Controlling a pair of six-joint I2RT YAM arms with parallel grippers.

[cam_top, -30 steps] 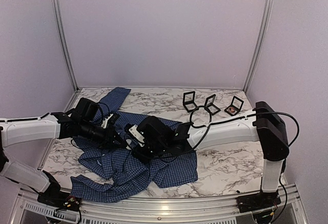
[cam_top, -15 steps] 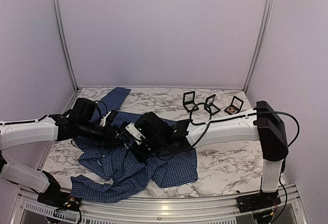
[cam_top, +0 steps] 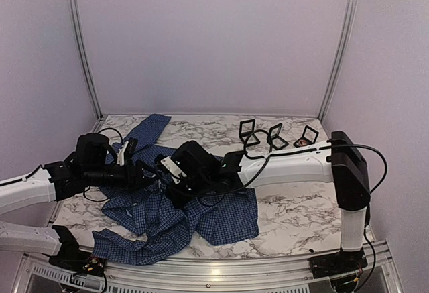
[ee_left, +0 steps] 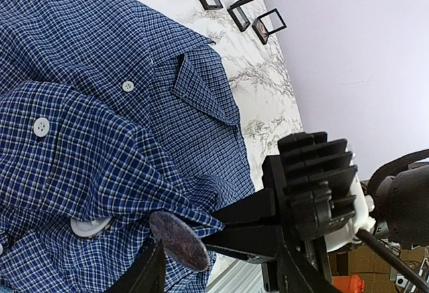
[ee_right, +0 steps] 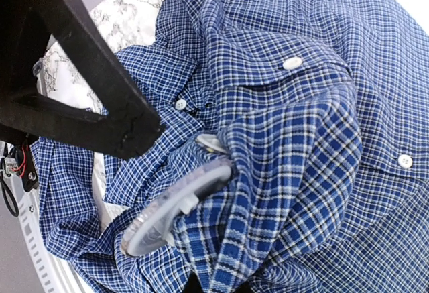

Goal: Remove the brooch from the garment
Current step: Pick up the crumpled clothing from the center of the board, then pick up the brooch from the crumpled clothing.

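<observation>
Two sets of jaws meet over the heap. My right gripper [ee_left: 204, 241] is closed tight, and as far as I can judge it pinches a raised fold of the garment [cam_top: 201, 219]. The brownish disc I take for the brooch [ee_left: 177, 241] sits right at its fingertips, half tucked under that fold, near the middle of the table. My left gripper [cam_top: 149, 178] lies just to the left of that spot, jaws apart, holding nothing.

The brooch looks small, light and stiff, fixed to soft cloth that will lift and drag with it; how it fastens is hidden. I would take it by the rim with one pair while the other pins the cloth close beside it, and pull gently — a hard tug could tear the weave.

Pale buttons [ee_left: 41, 127] nearby are easy to mistake for it. Draped folds and my own crowded fingers block the approach. Three black frame boxes [cam_top: 248, 132] stand far right on the marble table [cam_top: 295, 206], well apart.
</observation>
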